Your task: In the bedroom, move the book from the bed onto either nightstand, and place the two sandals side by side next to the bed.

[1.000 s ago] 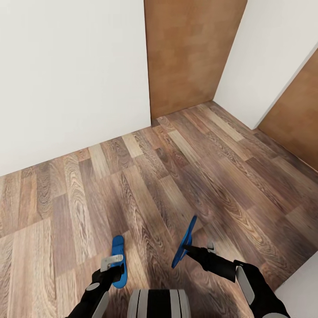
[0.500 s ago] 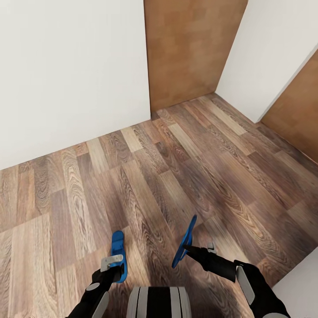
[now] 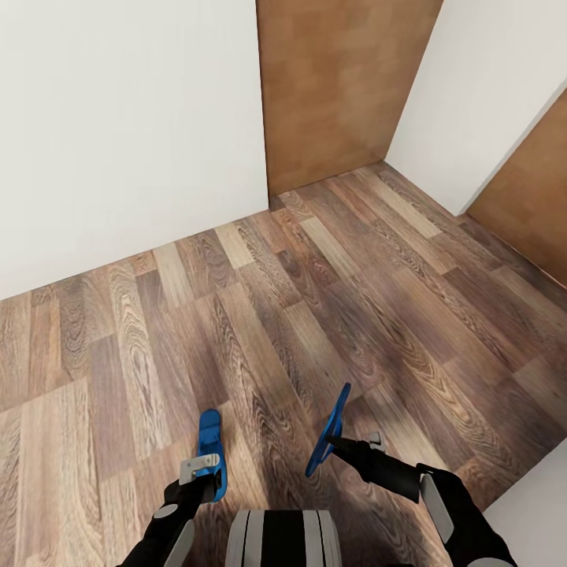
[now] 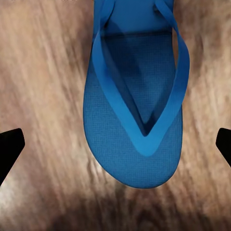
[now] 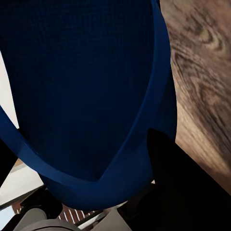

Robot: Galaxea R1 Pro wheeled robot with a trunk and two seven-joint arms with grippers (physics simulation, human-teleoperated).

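1. Nearest me, low in the head view, my left gripper (image 3: 206, 472) is open above one blue sandal (image 3: 210, 453) lying flat on the wooden floor (image 3: 260, 315). My left wrist camera looks down on its upper side and straps (image 4: 137, 110), with my dark fingertips (image 4: 9, 147) standing wide at either edge.

2. Beside it, my right gripper (image 3: 337, 442) is closed on the other sandal (image 3: 329, 432), which stands on edge, tipped nearly upright (its sole fills much of my right wrist camera (image 5: 82, 86)).

3. Beyond my hands lies bare plank flooring, then a white wall (image 3: 126, 134), a brown wooden panel (image 3: 339, 87) in the corner, and another brown panel (image 3: 528, 213) to my right.

4. The bed, book and nightstand lie somewhere outside these views, so I judge I have yet to carry the pair towards them.

5. Risks: the tilted sandal could slip or swing from my hold as the base turns, and its thin sole could flex free.
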